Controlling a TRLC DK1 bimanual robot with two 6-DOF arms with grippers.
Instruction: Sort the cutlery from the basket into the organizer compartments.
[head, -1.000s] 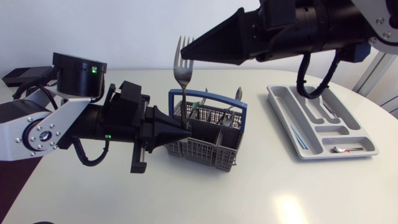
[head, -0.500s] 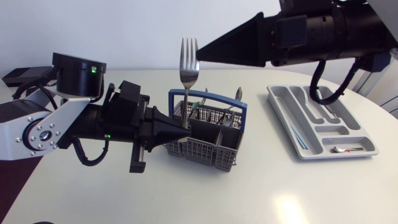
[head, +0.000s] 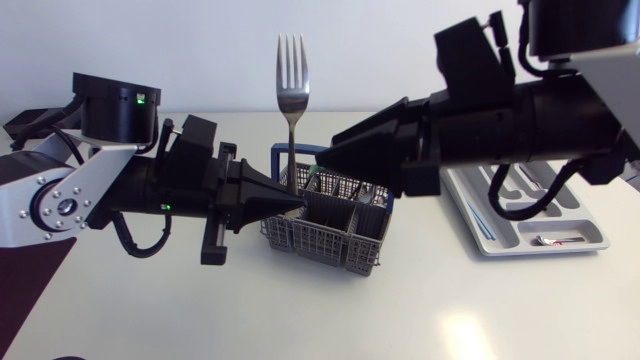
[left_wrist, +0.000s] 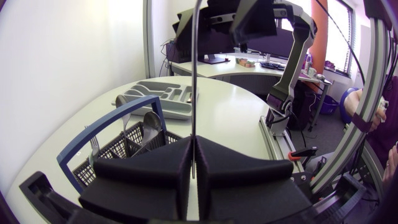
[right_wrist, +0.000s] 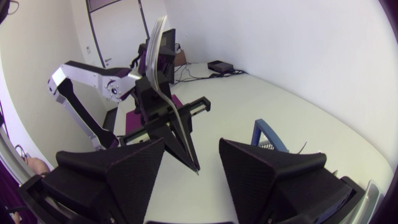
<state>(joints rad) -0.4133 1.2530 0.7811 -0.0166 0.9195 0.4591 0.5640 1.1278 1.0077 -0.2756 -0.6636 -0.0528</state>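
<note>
Steel fork (head: 292, 70) stands upright, tines up, over the grey basket (head: 330, 235) at mid-table, its handle pinched by the left gripper (head: 298, 203), while the right gripper (head: 322, 157) hovers just right of it, fingers spread, and the organizer (head: 545, 250) lies at far right.

No print, number, label or sign is legible on the basket (head: 325, 240) or the organizer (head: 560, 228).

A silver fork (head: 291, 75) stands upright, tines up, by the grey basket (head: 325, 240); the organizer (head: 580, 225) lies apart.
</note>
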